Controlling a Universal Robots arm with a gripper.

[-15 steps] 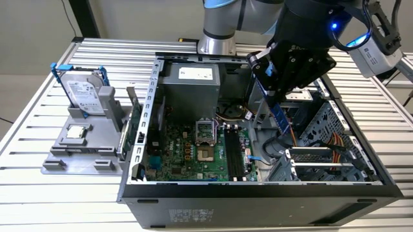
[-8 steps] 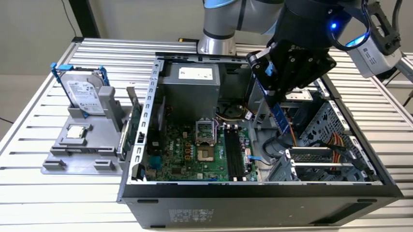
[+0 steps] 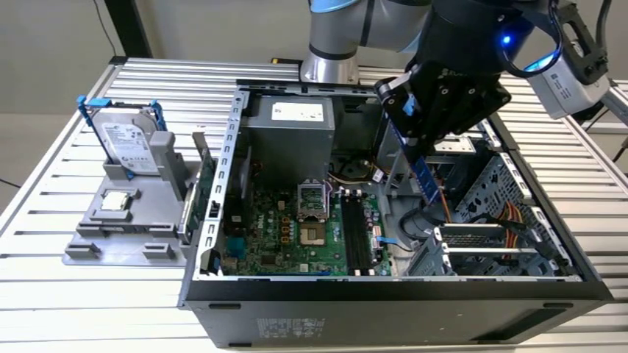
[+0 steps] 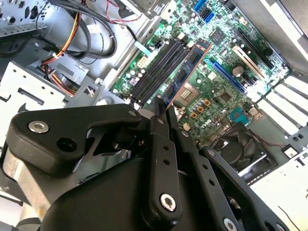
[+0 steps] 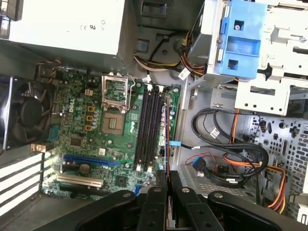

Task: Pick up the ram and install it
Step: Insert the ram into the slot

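Note:
My gripper (image 3: 412, 143) hangs over the open computer case (image 3: 393, 294) and is shut on the ram (image 3: 424, 176), a thin bluish stick pointing down from the fingers toward the case's inside. In the second wrist view the ram (image 4: 185, 72) runs out from my gripper (image 4: 162, 103) above the motherboard (image 4: 216, 86), next to the black memory slots (image 4: 156, 70). The first wrist view shows the ram (image 5: 165, 139) edge-on, ahead of my gripper (image 5: 167, 175) and just beside the memory slots (image 5: 148, 127). The slots (image 3: 358, 235) hold no stick.
A grey fixture (image 3: 123, 228) at the exterior view's left carries a hard drive in a blue frame (image 3: 128, 143) and a green expansion card (image 3: 196, 198). Inside the case are the power supply (image 3: 290, 125), the processor socket (image 5: 114, 122), a fan (image 5: 26, 113) and loose cables (image 5: 226, 159).

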